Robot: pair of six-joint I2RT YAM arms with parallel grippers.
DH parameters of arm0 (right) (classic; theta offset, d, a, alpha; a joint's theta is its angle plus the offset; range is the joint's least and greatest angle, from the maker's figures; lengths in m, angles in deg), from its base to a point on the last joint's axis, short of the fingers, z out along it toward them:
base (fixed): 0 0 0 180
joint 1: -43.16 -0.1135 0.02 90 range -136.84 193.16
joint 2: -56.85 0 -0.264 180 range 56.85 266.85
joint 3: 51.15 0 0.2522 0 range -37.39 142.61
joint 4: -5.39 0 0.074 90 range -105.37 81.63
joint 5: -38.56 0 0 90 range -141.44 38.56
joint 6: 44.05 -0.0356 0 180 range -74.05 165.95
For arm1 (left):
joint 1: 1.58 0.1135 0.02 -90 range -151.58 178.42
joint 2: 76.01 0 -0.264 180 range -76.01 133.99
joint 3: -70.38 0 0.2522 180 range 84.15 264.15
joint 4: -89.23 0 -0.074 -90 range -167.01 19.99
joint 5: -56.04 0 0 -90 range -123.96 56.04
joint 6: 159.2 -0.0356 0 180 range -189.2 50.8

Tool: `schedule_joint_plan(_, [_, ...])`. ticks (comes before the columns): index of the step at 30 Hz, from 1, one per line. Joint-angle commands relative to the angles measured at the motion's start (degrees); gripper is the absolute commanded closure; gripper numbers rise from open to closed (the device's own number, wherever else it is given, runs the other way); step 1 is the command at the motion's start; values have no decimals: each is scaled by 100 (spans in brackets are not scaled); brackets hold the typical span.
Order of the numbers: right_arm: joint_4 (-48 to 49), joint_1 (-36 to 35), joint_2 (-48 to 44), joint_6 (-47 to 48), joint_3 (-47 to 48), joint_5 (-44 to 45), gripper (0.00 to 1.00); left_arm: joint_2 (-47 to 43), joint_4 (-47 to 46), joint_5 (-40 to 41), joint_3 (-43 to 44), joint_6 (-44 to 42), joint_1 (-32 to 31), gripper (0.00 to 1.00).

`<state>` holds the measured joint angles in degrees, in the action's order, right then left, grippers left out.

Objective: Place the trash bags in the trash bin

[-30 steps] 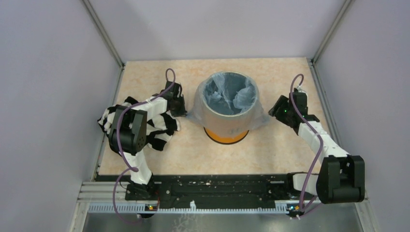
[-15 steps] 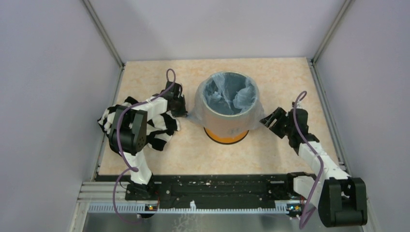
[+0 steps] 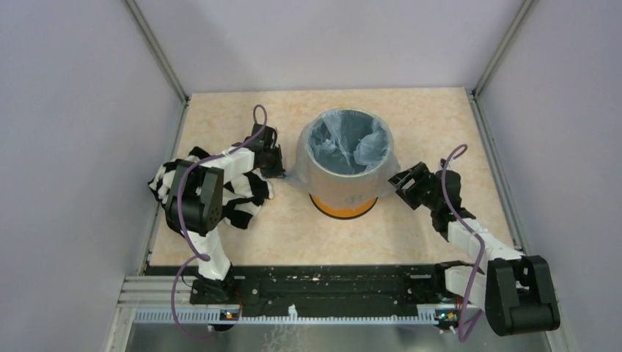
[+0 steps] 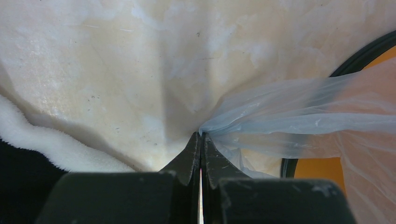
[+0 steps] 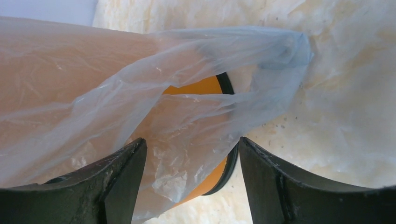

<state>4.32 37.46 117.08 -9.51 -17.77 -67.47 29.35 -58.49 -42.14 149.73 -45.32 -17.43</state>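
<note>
**Spotter:** What does the overhead view give you?

**Operator:** I see the trash bag [image 3: 348, 143] lining the trash bin [image 3: 343, 207] in the middle of the bench [image 3: 425, 110]. Its mouth is folded over the rim and skirts down the outside wall, with the orange base showing below. My left gripper [image 3: 275, 163] sits at the bag's left flap, near the striped cloth [image 3: 246, 199]. My right gripper [image 3: 405, 182] is just beside the right flap, but from up here I can't tell whether it touches the film.

**Spotter:** And the left wrist?

**Operator:** My left gripper [image 4: 201, 135] is pinched tight on a gathered corner of the film. The plastic runs in taut pleats from there toward the bin, and the jaws meet with almost no gap.

**Spotter:** Right wrist?

**Operator:** My right gripper [image 5: 190, 140] is spread wide and holds nothing. A loose loop of the bag hangs in front of it against the orange wall, low near the bin's dark foot.

**Spotter:** How will the bag handle?

**Operator:** I judge it nearly weightless, limp and slippery, and thin enough to tear if I yank it. It won't keep a shape, so I'd take a bunched fold at the flap's edge rather than a single flat layer, and close fully. The bin looks light too, so a hard pull might drag or tip it.
</note>
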Motion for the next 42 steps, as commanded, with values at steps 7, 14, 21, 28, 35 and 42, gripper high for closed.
schedule_joint_plan(7, [1510,-231,529,-1306,-434,306,47,-281,-25,-79,42,-50,-40,100])
schedule_joint_plan(14, [1604,-233,642,-1309,-443,511,100,-296,-3,-71,68,-59,-49,100])
schedule_joint_plan(21, [332,-230,507,-233,-305,1245,100,-243,6,-30,64,-69,-49,100])
schedule_joint_plan(28, [24,-229,1045,599,-195,1787,100,-54,-24,6,30,-2,-77,100])
schedule_joint_plan(35, [-655,-230,1364,1256,408,2223,100,-48,-64,74,-103,12,-92,100])
schedule_joint_plan(42, [-1738,-230,884,1791,1146,2122,58,-255,-72,4,-178,41,-123,100])
